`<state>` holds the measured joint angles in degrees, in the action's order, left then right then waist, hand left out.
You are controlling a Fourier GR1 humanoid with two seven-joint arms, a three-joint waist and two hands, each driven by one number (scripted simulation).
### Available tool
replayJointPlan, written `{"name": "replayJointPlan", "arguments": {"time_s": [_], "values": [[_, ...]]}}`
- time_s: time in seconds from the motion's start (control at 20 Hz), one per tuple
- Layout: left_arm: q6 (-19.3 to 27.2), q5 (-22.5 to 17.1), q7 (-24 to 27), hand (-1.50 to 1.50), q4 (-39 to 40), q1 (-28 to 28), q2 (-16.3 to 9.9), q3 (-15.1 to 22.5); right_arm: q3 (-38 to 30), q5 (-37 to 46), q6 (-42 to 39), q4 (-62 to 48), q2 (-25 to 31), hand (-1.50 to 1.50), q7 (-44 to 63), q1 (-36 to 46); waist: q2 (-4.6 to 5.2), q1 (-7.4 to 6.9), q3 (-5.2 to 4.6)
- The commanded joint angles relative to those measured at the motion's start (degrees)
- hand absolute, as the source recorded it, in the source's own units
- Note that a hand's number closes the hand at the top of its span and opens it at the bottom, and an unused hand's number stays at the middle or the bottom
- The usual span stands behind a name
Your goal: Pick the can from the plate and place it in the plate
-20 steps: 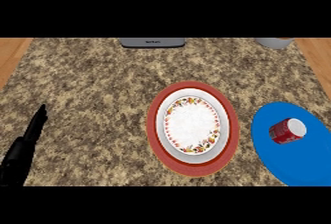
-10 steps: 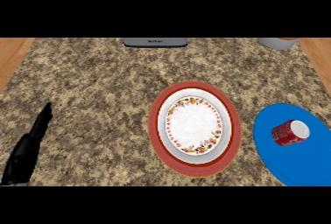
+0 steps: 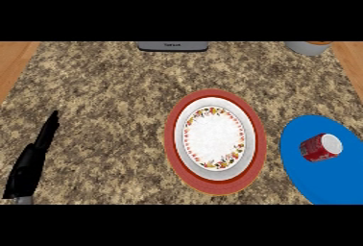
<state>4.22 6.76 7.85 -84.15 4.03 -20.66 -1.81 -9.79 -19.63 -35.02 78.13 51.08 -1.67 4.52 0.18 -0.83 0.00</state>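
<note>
A red can with a white end stands upright on a blue plate at the right edge. In the middle of the counter, a white plate with a flowered rim sits on a larger red plate. My left hand shows at the lower left, fingers straight and pointing up, resting far from both plates. My right hand is out of the view.
A grey appliance sits at the counter's far edge, and a grey bowl stands at the far right corner. Wooden floor shows past the counter's left and right sides.
The whole view has shifted slightly right and down. The left hand has risen a little at the lower left; the can and plates keep their places relative to each other.
</note>
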Motion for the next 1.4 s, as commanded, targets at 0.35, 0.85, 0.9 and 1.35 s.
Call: {"name": "replayJointPlan", "arguments": {"time_s": [0.35,0.85,0.9,1.35], "values": [[0.1,1.6,0.8,0.00,3.4,-3.3,0.8,-1.7,10.3,19.4,-5.7,-9.9,-1.2,-1.50,-3.4,11.5,0.09,-0.09,0.02],[-2.5,2.5,-1.1,0.00,-0.6,0.4,2.0,-3.0,12.5,33.8,-6.8,-18.7,-6.2,-1.50,-17.3,11.4,-0.16,0.62,0.01],[-2.6,2.3,0.6,0.00,0.9,-0.2,1.9,-3.9,12.9,35.5,-7.0,-23.2,-7.4,-1.50,-19.9,14.2,-0.09,0.39,0.02],[-3.1,4.1,2.0,0.00,2.0,-1.2,4.0,-4.9,13.1,41.0,-6.7,-24.0,-11.7,-1.50,-17.3,15.4,-0.17,0.68,-0.01]]}}
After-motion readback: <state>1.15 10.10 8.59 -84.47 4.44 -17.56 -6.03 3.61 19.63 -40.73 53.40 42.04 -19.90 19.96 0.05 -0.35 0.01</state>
